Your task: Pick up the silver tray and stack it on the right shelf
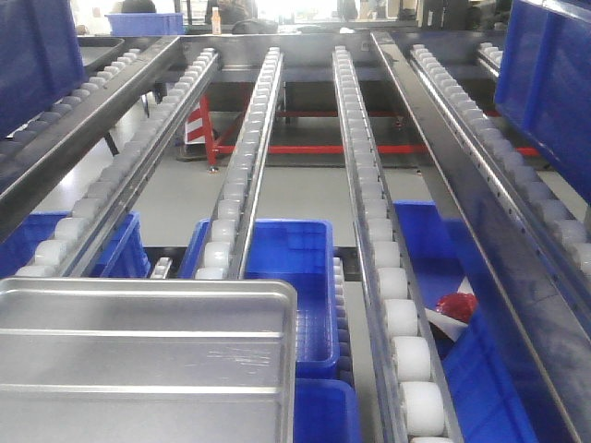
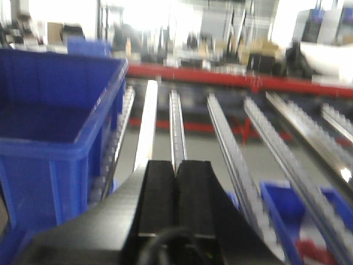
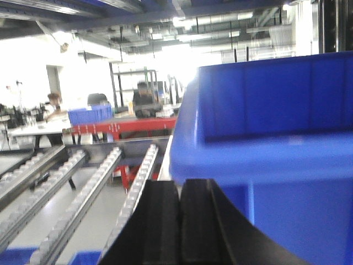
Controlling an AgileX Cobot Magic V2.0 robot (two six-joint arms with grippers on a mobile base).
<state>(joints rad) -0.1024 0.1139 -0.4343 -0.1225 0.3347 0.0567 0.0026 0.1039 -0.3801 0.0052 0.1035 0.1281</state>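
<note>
Steel-framed roller-rack shelf (image 1: 369,185) with white rollers fills the front view. The shiny ridged rectangular silver tray (image 1: 138,360) lies at its near left end; its relation to either gripper cannot be told.

Left wrist view: black left gripper (image 2: 176,168), pads pressed together, empty.

Right wrist view: black right gripper (image 3: 179,187), likewise closed, empty.

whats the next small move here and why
Probably open the left gripper and bring it toward the rim of the silver tray. Both wrist views show jaws shut with nothing between them, the right gripper included. The tray lies ungrasped at the lower left of the front view, so it seems to be on the left arm's side.
</note>
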